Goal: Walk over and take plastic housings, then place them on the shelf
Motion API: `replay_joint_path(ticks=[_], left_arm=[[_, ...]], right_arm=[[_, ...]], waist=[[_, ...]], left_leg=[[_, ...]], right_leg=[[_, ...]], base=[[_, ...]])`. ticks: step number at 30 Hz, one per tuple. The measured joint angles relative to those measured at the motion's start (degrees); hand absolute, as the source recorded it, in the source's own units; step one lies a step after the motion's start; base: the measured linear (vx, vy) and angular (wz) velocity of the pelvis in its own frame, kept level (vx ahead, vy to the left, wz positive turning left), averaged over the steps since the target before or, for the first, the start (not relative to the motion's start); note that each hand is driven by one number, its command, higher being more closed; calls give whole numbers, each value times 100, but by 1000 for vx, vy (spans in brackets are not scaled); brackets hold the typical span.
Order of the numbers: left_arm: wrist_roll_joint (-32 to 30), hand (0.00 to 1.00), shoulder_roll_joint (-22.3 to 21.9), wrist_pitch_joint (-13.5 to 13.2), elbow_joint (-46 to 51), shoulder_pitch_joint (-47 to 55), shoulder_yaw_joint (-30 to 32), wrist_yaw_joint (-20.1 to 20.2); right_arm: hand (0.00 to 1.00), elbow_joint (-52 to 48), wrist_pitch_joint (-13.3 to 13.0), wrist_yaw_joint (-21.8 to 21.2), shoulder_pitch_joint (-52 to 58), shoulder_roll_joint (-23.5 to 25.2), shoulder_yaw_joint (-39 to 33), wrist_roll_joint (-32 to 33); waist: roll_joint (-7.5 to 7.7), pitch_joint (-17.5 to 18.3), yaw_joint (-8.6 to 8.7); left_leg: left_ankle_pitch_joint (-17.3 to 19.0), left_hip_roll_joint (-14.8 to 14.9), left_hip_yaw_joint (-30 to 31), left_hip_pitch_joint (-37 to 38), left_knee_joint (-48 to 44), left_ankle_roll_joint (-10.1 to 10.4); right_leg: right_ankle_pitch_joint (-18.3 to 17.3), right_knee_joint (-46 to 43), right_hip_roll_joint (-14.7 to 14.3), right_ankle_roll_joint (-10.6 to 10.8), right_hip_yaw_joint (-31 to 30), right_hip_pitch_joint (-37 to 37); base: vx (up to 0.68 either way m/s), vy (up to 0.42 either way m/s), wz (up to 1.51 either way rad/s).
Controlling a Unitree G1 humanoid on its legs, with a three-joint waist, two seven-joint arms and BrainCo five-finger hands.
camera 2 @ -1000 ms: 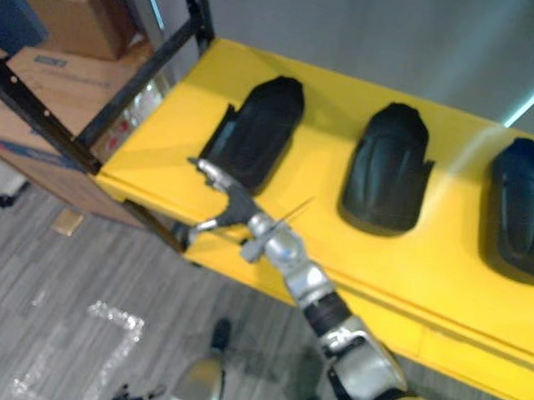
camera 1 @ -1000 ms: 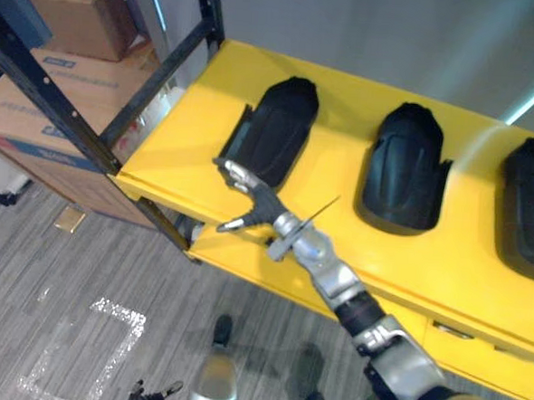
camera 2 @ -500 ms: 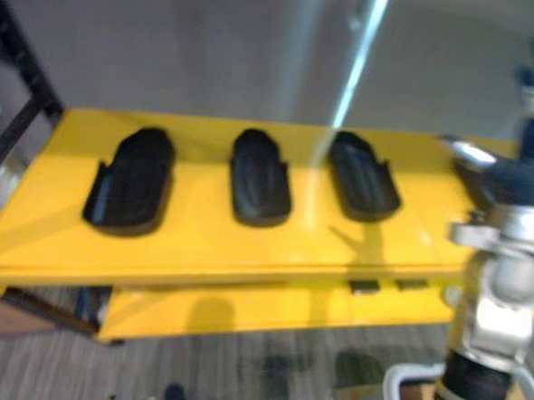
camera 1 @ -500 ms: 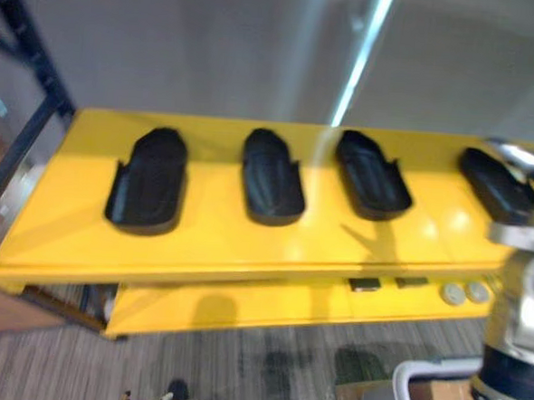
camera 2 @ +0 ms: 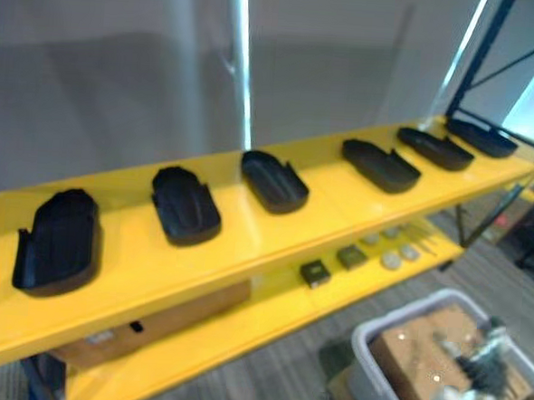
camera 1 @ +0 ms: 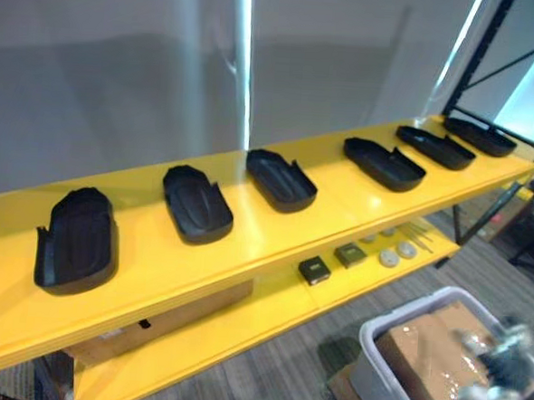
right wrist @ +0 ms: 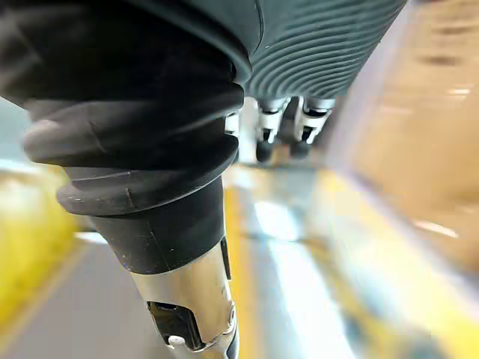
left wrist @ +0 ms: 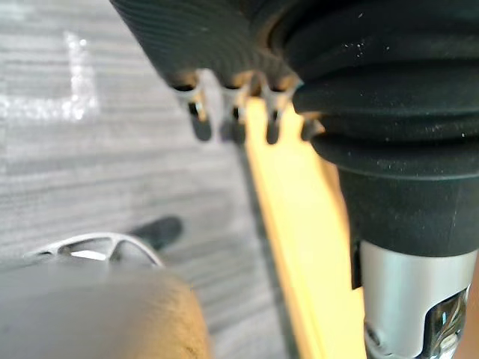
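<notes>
Faces a long yellow shelf board [camera 1: 136,266] bearing a spaced row of six black moulded plastic housings [camera 1: 197,205], none of them touching.

Hangs the left hand [left wrist: 200,114] beside a yellow edge over grey floor, fingers loose and straight, gripping nothing; holds the right hand [right wrist: 266,123] low by a grey plastic bin [camera 1: 376,344] containing a brown cardboard box [camera 1: 431,341], fingers likewise relaxed and empty. Shows small parts on a lower yellow shelf [camera 1: 241,330].

Grey wall [camera 1: 121,64], grey striped floor [camera 1: 265,372]
</notes>
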State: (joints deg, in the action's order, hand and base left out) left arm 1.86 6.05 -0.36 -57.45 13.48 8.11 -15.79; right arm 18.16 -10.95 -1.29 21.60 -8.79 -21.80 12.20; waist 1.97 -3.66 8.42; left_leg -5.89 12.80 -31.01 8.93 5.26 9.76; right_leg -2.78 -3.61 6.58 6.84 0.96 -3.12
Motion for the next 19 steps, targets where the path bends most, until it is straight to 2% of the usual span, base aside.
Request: replay_joint_path(ticks=[3, 10, 12, 15, 18, 19], left_arm=[[1, 0, 24, 157, -1, -53, -204, -28], [2, 0, 92, 409, -11, -88, -453, -98], [1, 0, 98, 426, -32, -114, -481, -100], [-9, 0, 136, 461, -78, -149, -490, -83], [-10, 0, 159, 465, -245, -228, -466, -73], [-16, 0, 142, 461, -275, -222, -418, -67]], right_arm=[[0, 658, -51, 14, -167, 16, 416, -525], [0, 1629, -73, 325, -365, 246, 1298, -1642], [0, 1852, -53, 375, -385, 297, 1425, -1639], [0, 2588, 130, 366, -528, 328, 1507, -1586], [0, 3665, 630, 216, -773, 389, 1289, -1090], [0, 4067, 850, 127, -882, 462, 932, -707]], waist=[[-28, -9, -128], [-26, -12, -226], [-30, -8, -305], [-18, -15, -309], [11, -47, -344], [-7, -100, -358]], left_leg=[[20, -73, 51, -22, 1, -33], [45, -108, 244, -87, 0, -39], [58, -109, 251, -93, 0, -30], [89, -112, 364, -84, 0, 8], [113, -112, 400, -31, -1, 36], [130, -113, 395, 42, -1, 45]], right_leg=[[-8, 17, 61, 12, -2, -13], [16, 100, 81, 32, 93, -100], [31, 116, 81, 51, 108, -112], [30, 152, 87, 38, 254, -233], [17, 244, 88, 17, 353, -379], [11, 273, 88, 8, 359, -463]], base=[[38, 32, 8], [95, 3, 14], [130, 0, 4], [102, -9, 21], [64, -12, 11], [33, -4, -1]])
